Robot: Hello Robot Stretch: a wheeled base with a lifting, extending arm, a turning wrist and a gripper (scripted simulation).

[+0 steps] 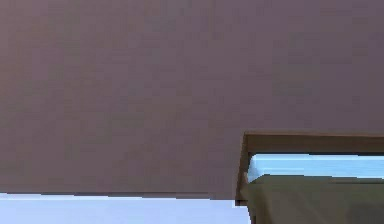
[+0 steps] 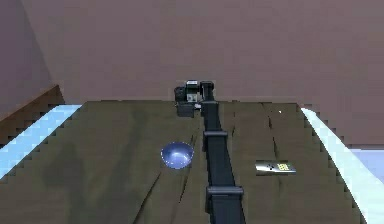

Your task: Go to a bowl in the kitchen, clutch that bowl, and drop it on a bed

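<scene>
Bowl [image 2: 178,155] lies on the bed [image 2: 110,140], a blue-grey rounded shape on the dark olive blanket, just left of the arm [image 2: 222,175] and apart from it; it sits rim up. The arm comes up from the arm side view's bottom edge as a straight dark bar, reaching out across the blanket toward the far edge of the bed. Right of the bar a small flat pale grey thing [image 2: 275,167] with a yellow patch lies on the blanket, too small to name. Pale blue sheet [image 2: 30,140] shows along the blanket's sides, cut off by the picture edges. At the bar's far end you get the gripper [image 2: 186,94], well beyond the bowl, at the line where the blanket meets the mauve wall [image 2: 200,40]. Its tip is a dark blob, so you cannot tell its grip state or whether it holds anything. In the forward view's lower right a brown bed frame [image 1: 300,142] corner is cut off by the edge, with a strip of pale floor [image 1: 100,210] under the wall.
</scene>
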